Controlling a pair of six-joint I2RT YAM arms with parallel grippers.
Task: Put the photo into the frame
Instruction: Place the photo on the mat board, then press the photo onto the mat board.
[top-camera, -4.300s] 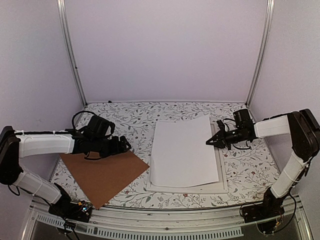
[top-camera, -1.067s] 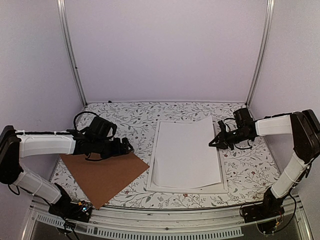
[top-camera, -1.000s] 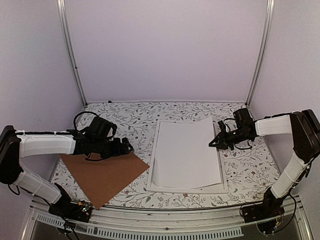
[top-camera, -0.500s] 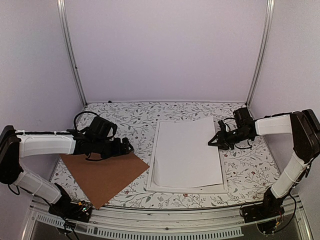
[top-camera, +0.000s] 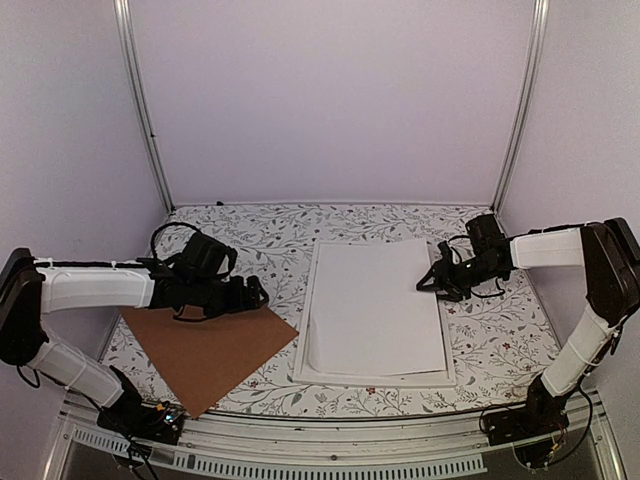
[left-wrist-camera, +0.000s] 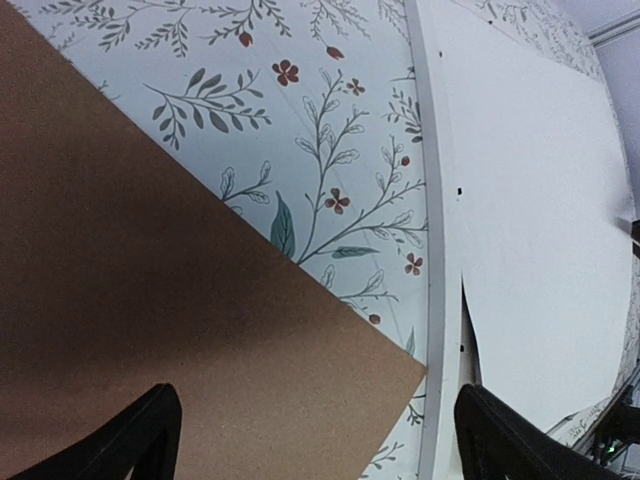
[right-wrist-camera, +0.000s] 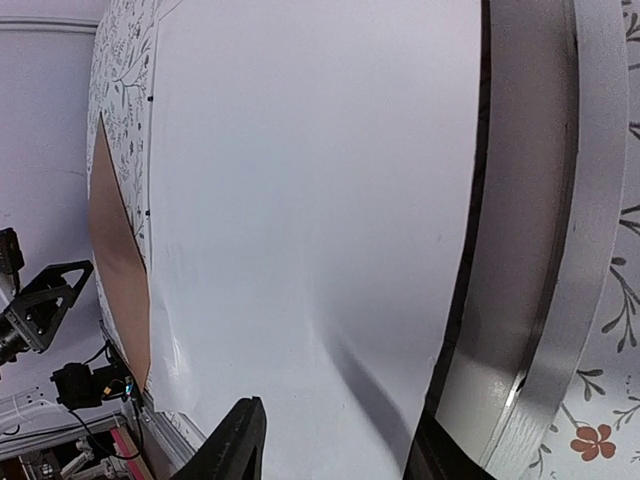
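Observation:
The photo (top-camera: 375, 305) shows only a plain white side and lies on the white frame (top-camera: 371, 381) at the table's centre right. My right gripper (top-camera: 428, 282) is at the photo's far right edge with its jaws apart. In the right wrist view that edge of the photo (right-wrist-camera: 300, 200) passes between the fingers of the right gripper (right-wrist-camera: 338, 455), unclamped, over the frame's raised rim (right-wrist-camera: 590, 200). My left gripper (top-camera: 258, 293) is open above the corner of the brown backing board (top-camera: 205, 350), close to the frame's left edge (left-wrist-camera: 430, 200), and holds nothing.
The brown backing board (left-wrist-camera: 150, 300) lies flat at the near left, its corner almost touching the frame. The floral tablecloth (top-camera: 250, 240) covers the table. Metal posts (top-camera: 145, 110) and white walls close in the back and sides.
My right gripper has opened and let go of the photo's right edge. The sheet has settled flatter onto the frame. The left arm has barely moved.

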